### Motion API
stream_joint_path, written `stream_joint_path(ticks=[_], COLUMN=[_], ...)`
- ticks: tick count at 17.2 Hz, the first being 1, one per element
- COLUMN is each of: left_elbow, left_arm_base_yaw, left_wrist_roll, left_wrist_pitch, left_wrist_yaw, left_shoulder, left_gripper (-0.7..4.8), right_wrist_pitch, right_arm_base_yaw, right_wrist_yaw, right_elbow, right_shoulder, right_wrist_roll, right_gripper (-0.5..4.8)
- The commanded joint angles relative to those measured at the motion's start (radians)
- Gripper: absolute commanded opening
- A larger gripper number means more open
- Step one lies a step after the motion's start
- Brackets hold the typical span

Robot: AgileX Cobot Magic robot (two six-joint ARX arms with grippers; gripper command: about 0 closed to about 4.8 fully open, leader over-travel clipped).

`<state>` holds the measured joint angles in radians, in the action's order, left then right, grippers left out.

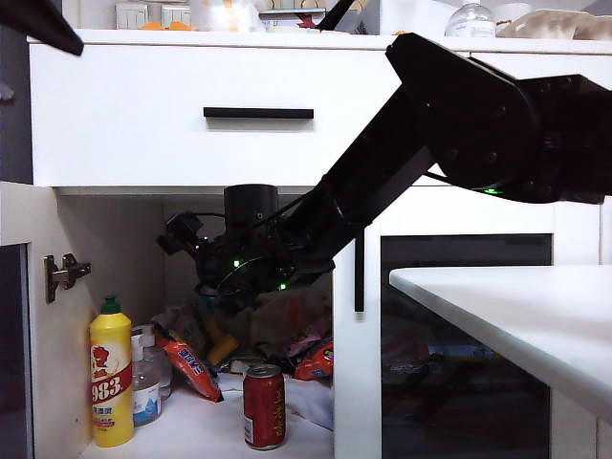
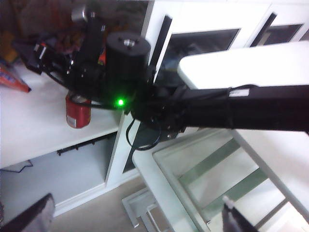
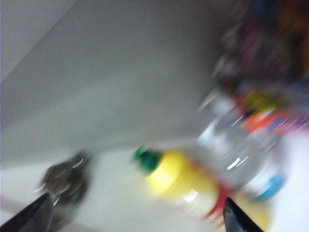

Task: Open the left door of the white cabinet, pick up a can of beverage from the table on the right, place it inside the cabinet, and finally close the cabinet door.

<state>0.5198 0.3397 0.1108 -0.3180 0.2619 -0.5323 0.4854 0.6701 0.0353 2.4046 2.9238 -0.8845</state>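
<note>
We see the white cabinet [image 1: 191, 120] filling the exterior view, with its drawer front and a horizontal black handle [image 1: 258, 113] above the lower compartment. The left door [image 1: 29, 316] stands open at the left edge of that view, and its metal hinge [image 1: 65, 273] shows on the inner side; the right glass door [image 1: 466, 354] is closed. The white bench [image 1: 516, 320] comes in from the right, in front of that closed door. The right arm [image 1: 449, 134] reaches from the upper right down into the open compartment, and the right gripper [image 3: 137, 220] is inside it, above the shelf; its fingers [image 3: 29, 217] stand wide apart and hold nothing, though the right wrist view is blurred. On the cabinet floor the yellow bottle [image 1: 111, 382] with a green cap stands near the left wall, with a clear bottle [image 1: 146, 378] just beside it and some snack packets [image 1: 191, 368] behind. The can of beverage [image 1: 264, 406] stands upright at the front of the compartment, below the right gripper and apart from it. The left gripper [image 2: 137, 220] hangs outside the cabinet, looking down on the right arm, and its fingers [image 2: 34, 217] are also wide apart and empty.
</note>
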Motion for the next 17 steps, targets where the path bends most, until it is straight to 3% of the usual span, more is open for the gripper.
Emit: stream_joint_path(ticks=[1,3,5,6,17], left_elbow=[0.004,0.004,0.004,0.004,0.069], left_arm_base_yaw=[0.001,0.001,0.001,0.001,0.001], left_wrist_roll=[0.021,0.024,0.034,0.044,0.072], left_wrist_pitch=[0.001,-0.002,-0.003,-0.002,-0.006], left_wrist_yaw=[0.008,0.008,0.008,0.008,-0.018], left_shoulder=[0.023,0.045,0.07,0.077,0.196], left_gripper=[4.79,4.79,4.79,4.79,4.79], right_wrist_pitch=[-0.094,-0.092,-0.013,0.037,0.066], right_arm_base_yaw=[0.005,0.007,0.004,0.005,0.008], right_wrist_yaw=[0.222,0.219,0.377,0.398,0.405], right_elbow=[0.005,0.005,0.006,0.007,0.007], right_shoulder=[-0.011,-0.011,-0.011,-0.011,-0.01], right_wrist_roll=[-0.023,-0.022,-0.027,-0.014,0.007], right_gripper=[4.79,4.79,4.79,4.49,4.49])
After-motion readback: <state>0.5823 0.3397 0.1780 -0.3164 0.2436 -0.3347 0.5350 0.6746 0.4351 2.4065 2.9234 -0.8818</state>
